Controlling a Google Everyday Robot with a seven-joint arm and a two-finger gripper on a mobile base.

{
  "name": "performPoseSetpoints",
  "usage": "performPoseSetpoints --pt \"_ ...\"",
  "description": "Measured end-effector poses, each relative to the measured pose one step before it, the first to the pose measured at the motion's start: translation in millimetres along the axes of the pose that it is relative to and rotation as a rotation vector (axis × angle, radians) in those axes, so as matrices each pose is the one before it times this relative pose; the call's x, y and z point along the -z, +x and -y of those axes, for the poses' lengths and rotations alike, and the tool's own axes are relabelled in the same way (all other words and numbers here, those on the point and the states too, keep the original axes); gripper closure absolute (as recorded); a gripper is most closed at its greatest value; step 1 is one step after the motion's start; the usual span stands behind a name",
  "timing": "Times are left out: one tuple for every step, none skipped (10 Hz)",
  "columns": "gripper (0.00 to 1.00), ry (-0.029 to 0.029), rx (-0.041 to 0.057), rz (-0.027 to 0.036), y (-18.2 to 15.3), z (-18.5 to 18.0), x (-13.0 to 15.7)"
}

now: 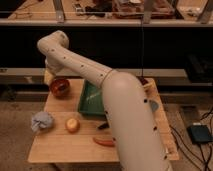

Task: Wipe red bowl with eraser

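Red bowl [59, 86] is seen at the back left of the table [55, 145]. Just beside its left rim, the gripper [49, 74] hangs open. Reaching seems in hand; the open gripper must next be brought down.

1. The gripper [49, 72] hangs over the far left corner of the wooden counter [60, 146], under the arm's [125, 115] bent elbow.
2. It is just left of the red bowl [60, 88].
3. The pale eraser [48, 78] shows at its tip; whether it is held cannot be told.
4. A green tray [91, 100] lies right of the bowl.
5. Nearer the front, a grey cloth [42, 121] and a yellow fruit [72, 125] sit apart.
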Motion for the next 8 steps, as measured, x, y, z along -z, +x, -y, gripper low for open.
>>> performPoseSetpoints --pt "0.20 -0.00341 -0.00273 -0.00214 -0.67 1.06 1.16" --pt "0.20 -0.01243 -0.01891 -0.00311 -5.53 2.87 -0.31" --pt "0.20 -0.01247 -0.02358 -0.00983 -9.59 5.46 -3.26" --pt "0.20 -0.01690 -0.02485 -0.03165 -15.66 14.94 -5.98" --pt "0.20 -0.01612 -0.01550 -0.02776 -11.41 9.33 -5.38" --pt "0.20 -0.00358 -0.00669 -0.01275 -7.33 5.34 -4.73" --pt "0.20 0.01438 -0.00462 0.01131 -5.61 6.29 -9.35" --pt "0.20 0.00445 0.00163 0.01193 -0.09 0.68 -6.44"
